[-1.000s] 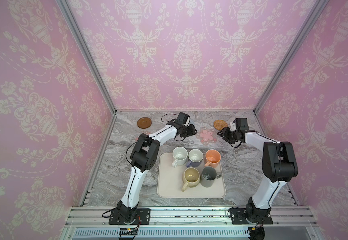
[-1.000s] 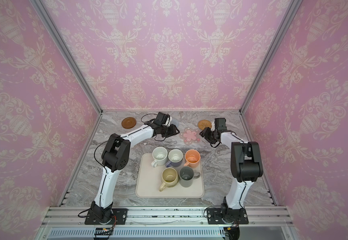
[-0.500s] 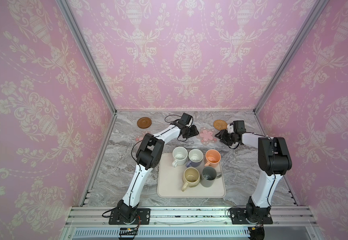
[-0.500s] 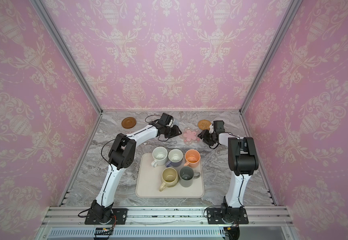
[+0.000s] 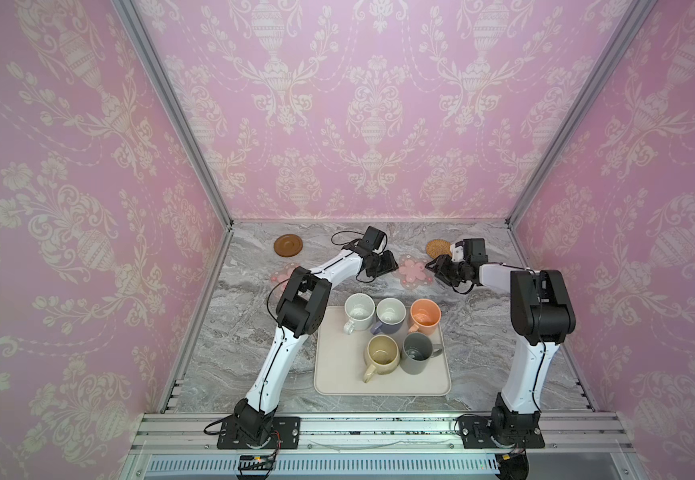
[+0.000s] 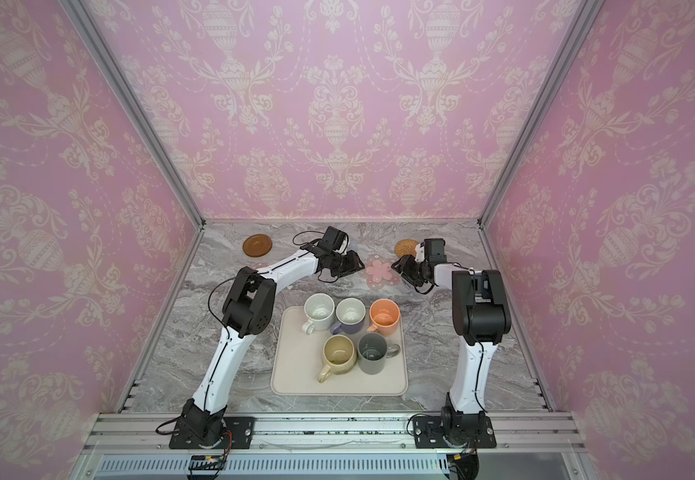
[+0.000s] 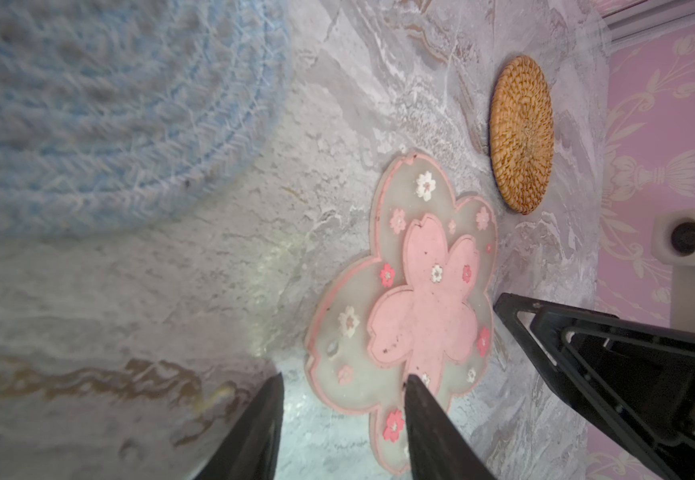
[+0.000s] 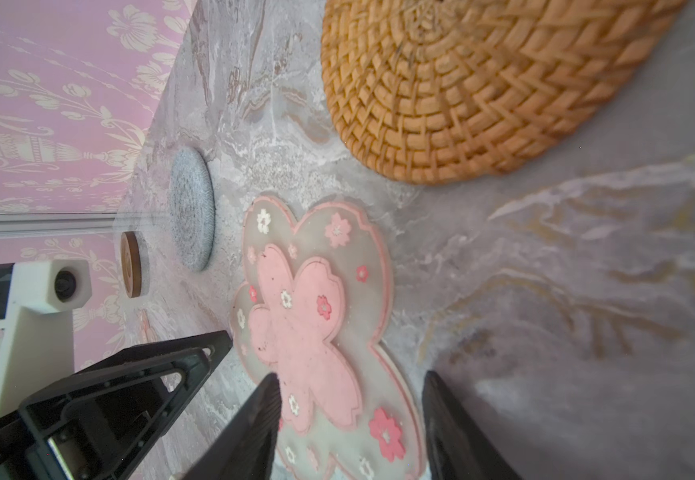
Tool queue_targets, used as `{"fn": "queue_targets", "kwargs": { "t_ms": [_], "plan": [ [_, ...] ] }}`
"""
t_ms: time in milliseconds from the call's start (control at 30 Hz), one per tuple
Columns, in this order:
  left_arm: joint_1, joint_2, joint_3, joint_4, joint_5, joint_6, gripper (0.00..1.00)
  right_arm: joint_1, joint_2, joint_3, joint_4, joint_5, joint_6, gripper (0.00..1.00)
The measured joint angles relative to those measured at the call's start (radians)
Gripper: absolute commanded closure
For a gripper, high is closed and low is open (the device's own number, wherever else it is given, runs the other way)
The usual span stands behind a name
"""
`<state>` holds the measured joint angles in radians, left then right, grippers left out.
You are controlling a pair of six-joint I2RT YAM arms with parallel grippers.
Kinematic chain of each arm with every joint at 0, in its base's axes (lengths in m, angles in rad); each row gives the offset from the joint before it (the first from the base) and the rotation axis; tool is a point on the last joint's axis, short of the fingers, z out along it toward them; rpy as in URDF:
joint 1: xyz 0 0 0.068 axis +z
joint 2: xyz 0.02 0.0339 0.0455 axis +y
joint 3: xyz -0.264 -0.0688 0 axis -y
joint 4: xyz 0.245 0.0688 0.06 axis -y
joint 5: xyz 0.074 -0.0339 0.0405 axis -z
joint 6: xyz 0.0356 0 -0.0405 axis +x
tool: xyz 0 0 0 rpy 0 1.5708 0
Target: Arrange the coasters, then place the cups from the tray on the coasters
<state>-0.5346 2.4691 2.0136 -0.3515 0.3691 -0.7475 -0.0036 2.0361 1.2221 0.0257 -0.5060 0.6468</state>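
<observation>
Left wrist: left fingers (image 7: 428, 428) and right fingers (image 7: 512, 307), both half-parted and empty, flank the flower coaster (image 7: 420, 299), likely to straighten it.

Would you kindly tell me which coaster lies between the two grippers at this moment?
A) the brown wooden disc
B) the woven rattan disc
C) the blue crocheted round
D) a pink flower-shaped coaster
D: in a top view the pink flower-shaped coaster lies flat with the left gripper on one side of it and the right gripper on the other, and both wrist views look straight onto it.
</observation>
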Motion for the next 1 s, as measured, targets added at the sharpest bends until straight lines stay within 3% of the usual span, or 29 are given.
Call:
{"fn": "queue_targets", "kwargs": {
  "t_ms": [500, 1000],
  "plan": [
    [0.002, 0.022, 0.035, -0.012, 0.017, -0.011, 0.49, 0.054, -0.006, 0.001, -0.014, 0.036, -0.024, 0.44],
    [-0.01, 0.027, 0.035, -0.005, 0.072, -0.011, 0.49, 0.067, -0.109, -0.116, -0.061, 0.066, -0.04, 0.45]
  ]
}}
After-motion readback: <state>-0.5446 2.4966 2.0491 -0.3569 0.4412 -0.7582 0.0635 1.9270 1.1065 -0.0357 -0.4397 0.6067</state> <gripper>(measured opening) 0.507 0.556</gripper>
